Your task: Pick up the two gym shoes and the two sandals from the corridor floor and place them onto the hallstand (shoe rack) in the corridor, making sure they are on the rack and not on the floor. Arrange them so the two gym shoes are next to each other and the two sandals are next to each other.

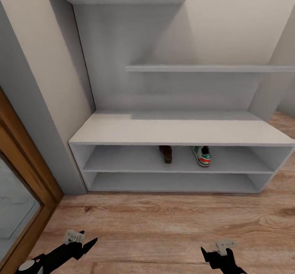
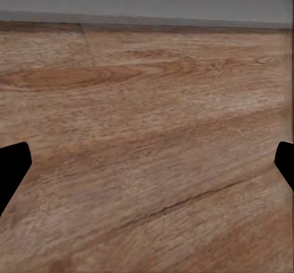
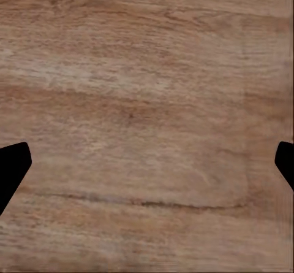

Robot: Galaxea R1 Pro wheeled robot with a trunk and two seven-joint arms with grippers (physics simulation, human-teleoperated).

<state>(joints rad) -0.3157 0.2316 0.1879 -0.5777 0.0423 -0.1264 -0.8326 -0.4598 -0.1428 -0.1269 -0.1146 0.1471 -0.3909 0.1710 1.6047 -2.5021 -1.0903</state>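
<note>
So 1 gym shoe (image 1: 202,156) and 1 sandal (image 1: 166,154) are parked apart on the hallstand's (image 1: 180,131) upper shelf slot. Probably a between-pickups step: the other 2 need finding. Left gripper (image 2: 147,162) and right gripper (image 3: 147,162) are seen spread wide, empty, over corridor floor (image 3: 147,89) in wrist views.

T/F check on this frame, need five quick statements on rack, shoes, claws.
1. A gym shoe sits on the upper shelf slot of the hallstand. True.
2. A sandal lies on the corridor floor. False: it is on the same shelf slot, left of the gym shoe.
3. The left claw holds a shoe. False: its fingers are spread over bare floor.
4. The right claw is open. True.
5. The bench top carries shoes. False: it is bare.
</note>
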